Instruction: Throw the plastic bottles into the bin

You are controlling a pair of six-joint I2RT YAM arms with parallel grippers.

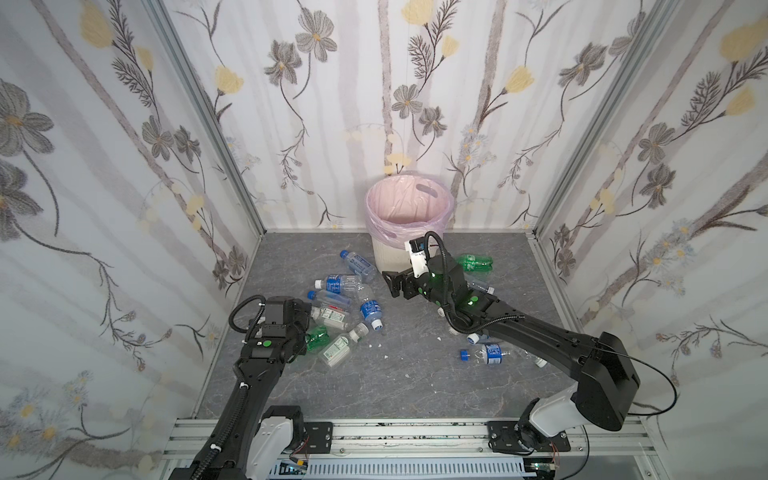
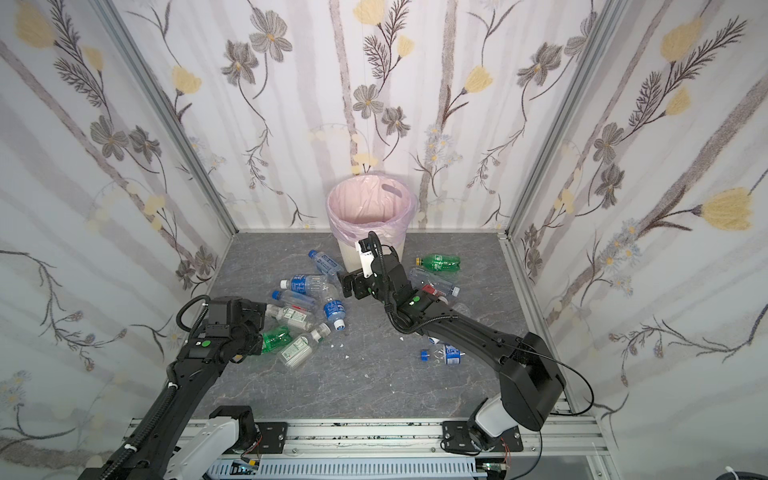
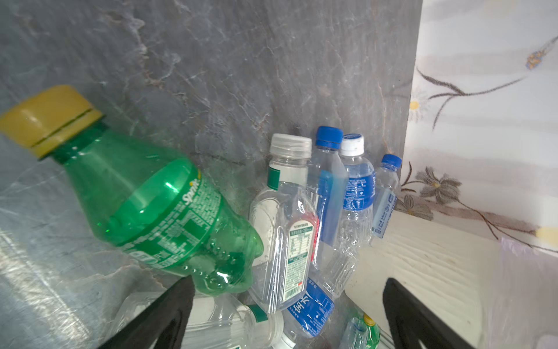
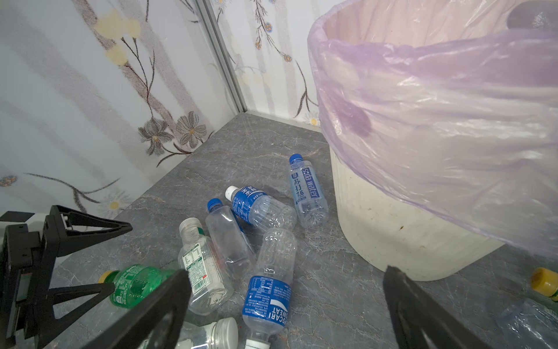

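The green bottle (image 3: 157,208) lies at 3 o'clock from the left gripper (image 3: 287,284) in both top views, its base just beside one fingertip. Seven plastic bottles (image 1: 370,307), it included, cluster there. Perhaps six more sit partly hidden under the right arm. One bin (image 1: 386,255) stands at the floor's 12 o'clock. Both grippers gape wide, holding nothing. The right gripper (image 1: 390,286) hovers at the bin's 6 o'clock.

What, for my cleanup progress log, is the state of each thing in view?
Bin: upright, bag-lined, no bottle visible inside.
Left gripper: open, holding nothing.
Right gripper: open, holding nothing.
Green Sprite bottle: lying down, yellow cap on.
Soda water bottle: lying down, blue cap on.
Pocari Sweat bottle: lying down.
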